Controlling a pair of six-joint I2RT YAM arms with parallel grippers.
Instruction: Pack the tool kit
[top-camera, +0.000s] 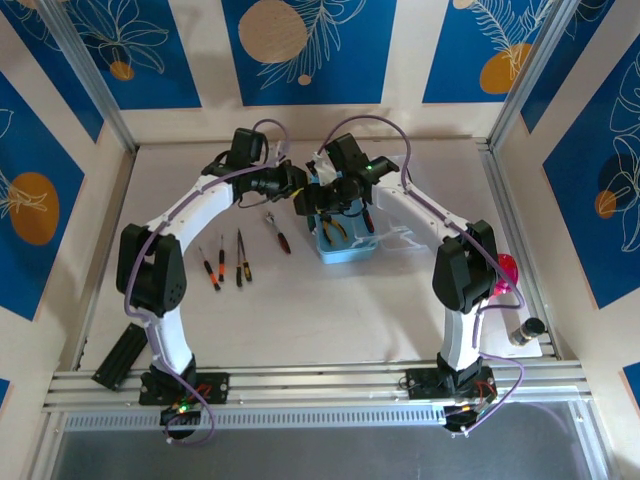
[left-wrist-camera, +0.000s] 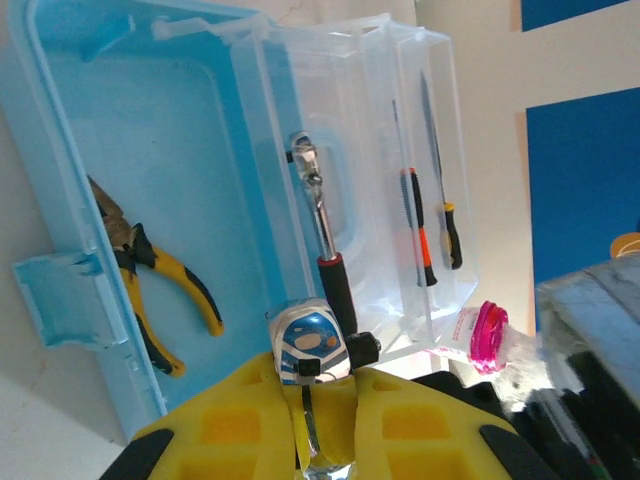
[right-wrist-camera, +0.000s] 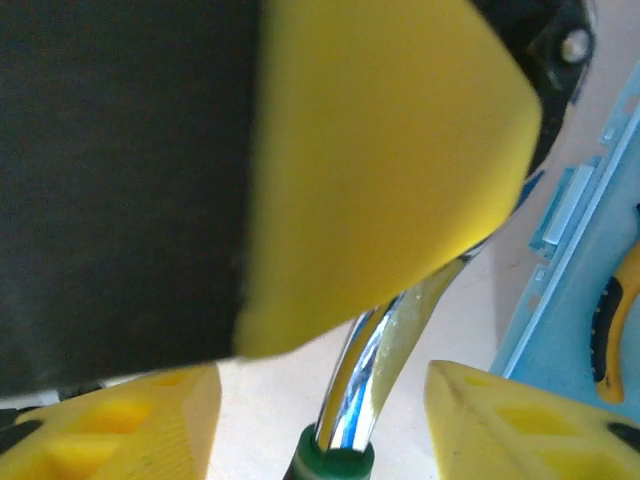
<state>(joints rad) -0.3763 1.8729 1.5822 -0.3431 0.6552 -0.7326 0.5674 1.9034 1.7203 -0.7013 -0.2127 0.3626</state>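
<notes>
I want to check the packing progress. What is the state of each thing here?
case, open
pliers, lying inside case
screwdrivers, four loose on table, two in the case's clear lid
left gripper, shut on chrome tool
right gripper, open around it

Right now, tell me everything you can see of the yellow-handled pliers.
The yellow-handled pliers lie flat on the floor of the light-blue half of the open case, alone in that half. Their jaws are dark metal and look closed. The two handles, sleeved in yellow with black strips, spread slightly apart. In the left wrist view the jaws point to the upper left and the handles to the lower right, close to the wall with the latch tab. Only the case floor touches them.
</notes>
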